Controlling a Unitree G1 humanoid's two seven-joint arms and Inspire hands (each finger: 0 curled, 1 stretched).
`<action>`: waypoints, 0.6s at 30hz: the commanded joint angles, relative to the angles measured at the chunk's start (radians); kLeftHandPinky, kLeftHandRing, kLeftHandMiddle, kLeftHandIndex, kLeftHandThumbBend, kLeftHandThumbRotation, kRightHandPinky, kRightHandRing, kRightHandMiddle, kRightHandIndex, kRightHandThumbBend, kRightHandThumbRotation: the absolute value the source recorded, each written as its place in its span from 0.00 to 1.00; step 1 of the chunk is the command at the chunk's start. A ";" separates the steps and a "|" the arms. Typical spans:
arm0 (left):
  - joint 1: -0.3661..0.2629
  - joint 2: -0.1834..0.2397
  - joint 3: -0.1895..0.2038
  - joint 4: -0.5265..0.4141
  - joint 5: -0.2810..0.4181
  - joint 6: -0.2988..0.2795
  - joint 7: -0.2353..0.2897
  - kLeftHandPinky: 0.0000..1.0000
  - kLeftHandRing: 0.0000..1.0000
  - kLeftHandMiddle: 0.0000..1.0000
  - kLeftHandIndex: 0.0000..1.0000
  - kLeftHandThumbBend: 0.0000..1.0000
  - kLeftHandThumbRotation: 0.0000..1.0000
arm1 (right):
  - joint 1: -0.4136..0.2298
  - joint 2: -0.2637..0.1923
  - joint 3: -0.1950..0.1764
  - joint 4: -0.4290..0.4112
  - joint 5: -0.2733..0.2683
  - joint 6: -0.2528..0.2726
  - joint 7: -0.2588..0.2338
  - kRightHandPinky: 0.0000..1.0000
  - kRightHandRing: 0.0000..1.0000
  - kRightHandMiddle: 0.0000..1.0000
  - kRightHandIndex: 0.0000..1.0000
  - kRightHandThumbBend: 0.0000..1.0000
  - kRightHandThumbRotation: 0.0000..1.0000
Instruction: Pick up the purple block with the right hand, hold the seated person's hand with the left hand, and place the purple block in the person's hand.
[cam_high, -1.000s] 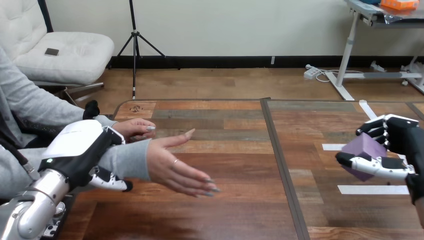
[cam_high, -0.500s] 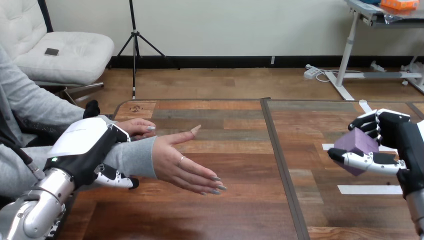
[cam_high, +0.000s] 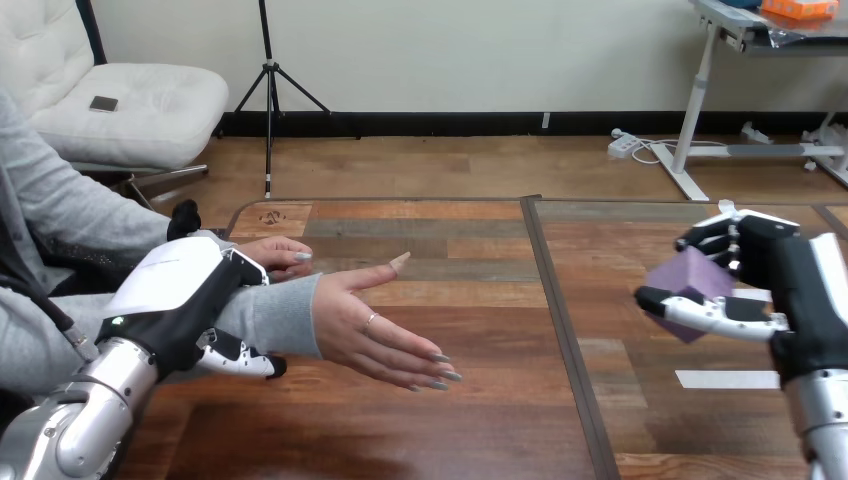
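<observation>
Running between purple block (cam_high: 690, 280) and person's hand (cam_high: 375, 330) is a table seam (cam_high: 563, 330).

Nothing legible anywhere: no txt, labels, nos. or signs to make out. Only small dark scribble (cam_high: 272, 216) near far-left corner of wooden table (cam_high: 450, 240), too small to read.
</observation>
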 joint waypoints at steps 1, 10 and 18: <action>-0.140 -0.042 0.027 -0.055 -0.043 -0.049 0.020 0.14 0.19 0.27 0.28 0.69 0.00 | -0.105 0.048 0.014 -0.014 0.025 -0.009 0.000 0.29 0.32 0.41 0.42 0.91 0.00; -0.151 -0.053 0.022 -0.058 -0.048 -0.053 0.000 0.15 0.20 0.28 0.29 0.69 0.00 | -0.122 0.079 0.038 -0.025 -0.009 -0.003 -0.018 0.30 0.33 0.41 0.42 0.89 0.00; -0.163 -0.063 0.020 -0.045 -0.054 -0.058 -0.018 0.16 0.22 0.30 0.30 0.71 0.00 | -0.132 0.099 0.063 -0.048 -0.028 0.034 -0.023 0.29 0.32 0.41 0.42 0.88 0.00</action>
